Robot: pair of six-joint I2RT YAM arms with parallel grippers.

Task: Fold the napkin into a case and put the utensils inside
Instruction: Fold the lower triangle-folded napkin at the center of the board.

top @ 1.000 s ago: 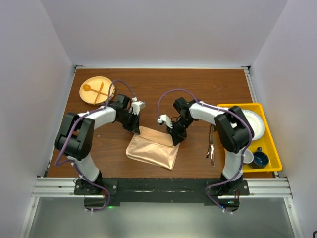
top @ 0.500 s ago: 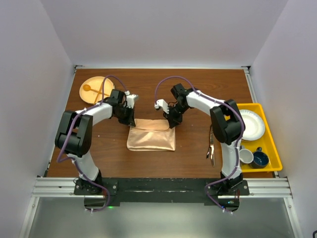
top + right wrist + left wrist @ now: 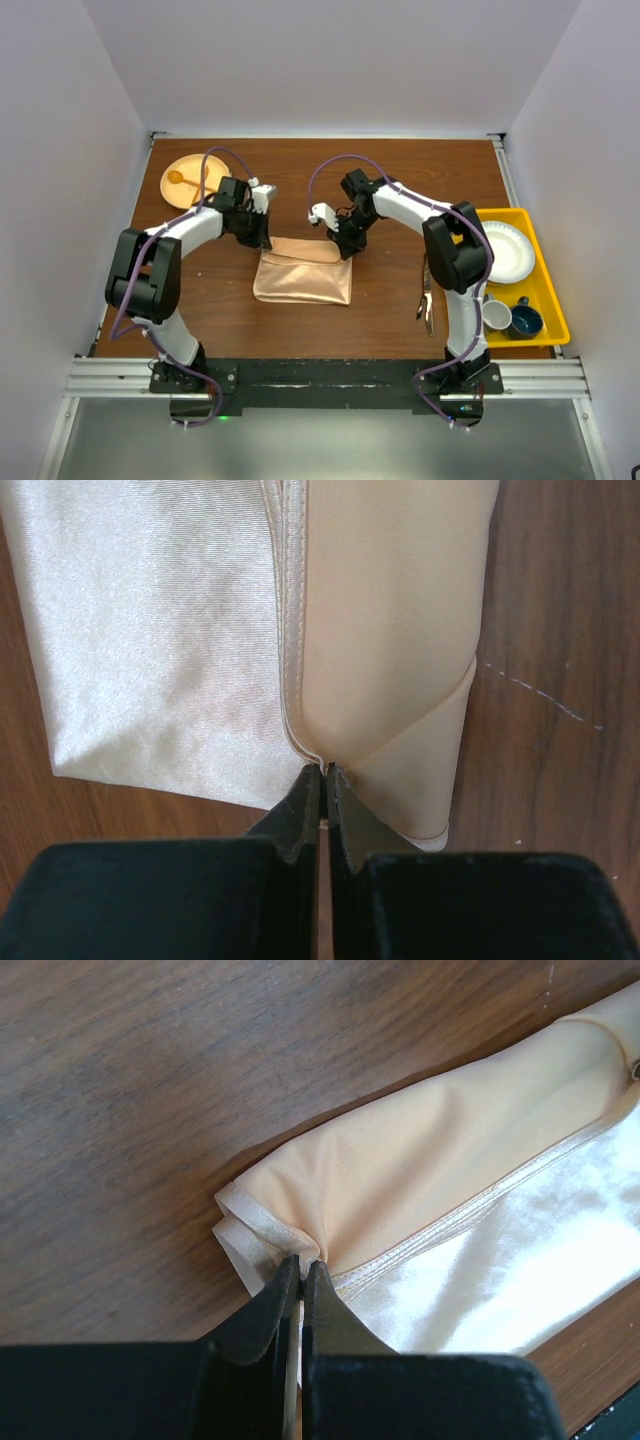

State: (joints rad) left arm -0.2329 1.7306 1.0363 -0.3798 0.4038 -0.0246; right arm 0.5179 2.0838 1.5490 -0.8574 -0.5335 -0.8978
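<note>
Both arms reach forward, wrists turned inward: left gripper [image 3: 300,1272] pinched tight on the napkin [image 3: 303,282] hem just ahead, right gripper [image 3: 323,775] clamped likewise.

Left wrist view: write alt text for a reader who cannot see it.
The left gripper, jaws shut, pinches a hemmed corner of the folded peach napkin. The napkin lies on a dark wooden table, a matte band beside a shinier one.
</note>
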